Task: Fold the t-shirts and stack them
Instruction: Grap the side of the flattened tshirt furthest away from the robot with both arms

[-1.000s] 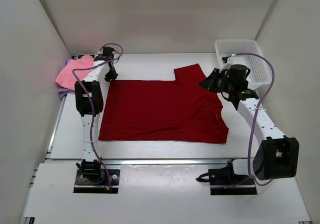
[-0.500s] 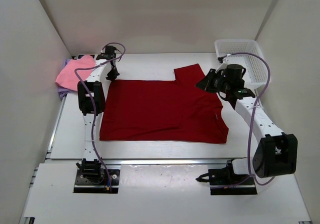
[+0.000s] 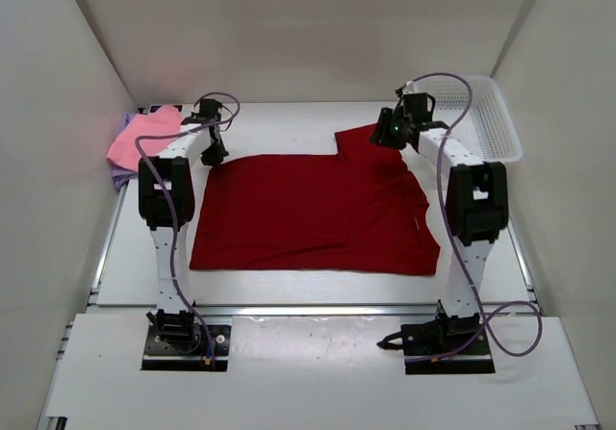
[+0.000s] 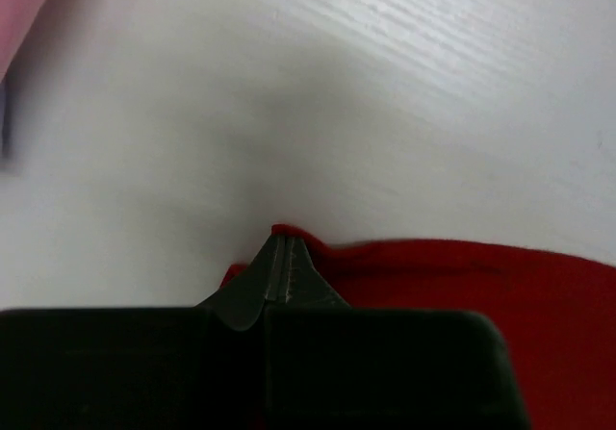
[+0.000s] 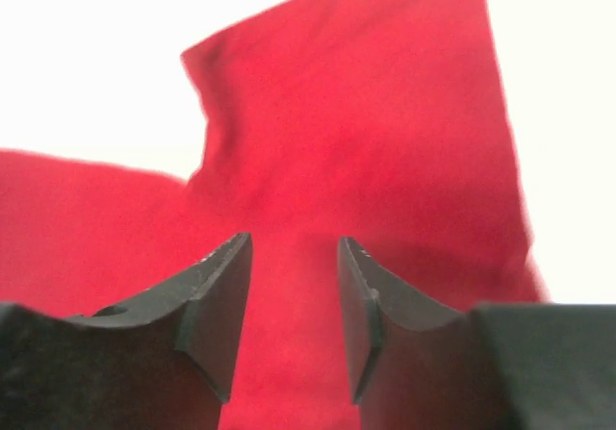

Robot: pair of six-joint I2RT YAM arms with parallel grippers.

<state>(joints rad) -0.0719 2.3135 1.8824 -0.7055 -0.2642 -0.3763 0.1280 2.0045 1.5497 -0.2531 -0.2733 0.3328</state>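
Folding the dark red t-shirt (image 3: 318,209) is the step in hand. It lies spread flat mid-worktop (image 3: 279,122), and the pink t-shirt (image 3: 142,137) sits at the far-left edge. The left gripper (image 4: 279,257) has its jaws closed, pinching the shirt's far-left corner. The right gripper (image 5: 294,257) has its jaws open over the far-right sleeve, holding nothing. Judged next move: close the right jaws on that sleeve, then draw both far corners together toward the near hem.

The red shirt (image 5: 366,113) under the right gripper (image 5: 294,257) is soft matt cloth; the fingers (image 5: 217,305) are matt black plastic; the table (image 4: 433,84) beyond the left gripper (image 4: 280,247) looks finely grained.
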